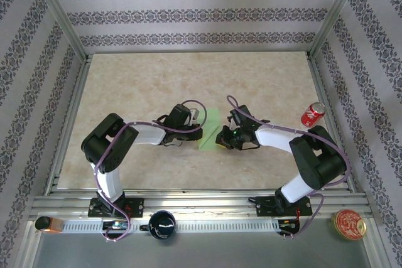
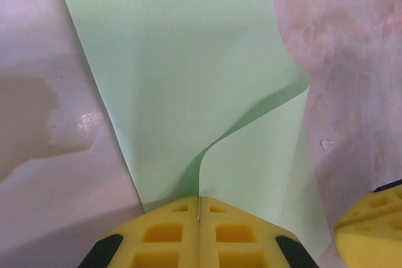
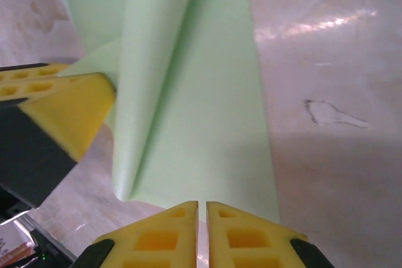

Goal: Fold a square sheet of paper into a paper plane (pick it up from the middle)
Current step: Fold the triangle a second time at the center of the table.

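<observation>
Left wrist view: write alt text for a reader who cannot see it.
The left gripper, yellow-fingered, is shut on the near edge of the square sheet of paper, light green, which lies on a pale marbled table with one flap curling up off it. Another yellow finger pokes in at the lower right corner.

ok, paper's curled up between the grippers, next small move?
Probably the right gripper should close on the sheet's edge while the left, shut on the sheet, holds still: the flap stands arched, uncreased; right gripper sits at the edge, barely parted.
</observation>
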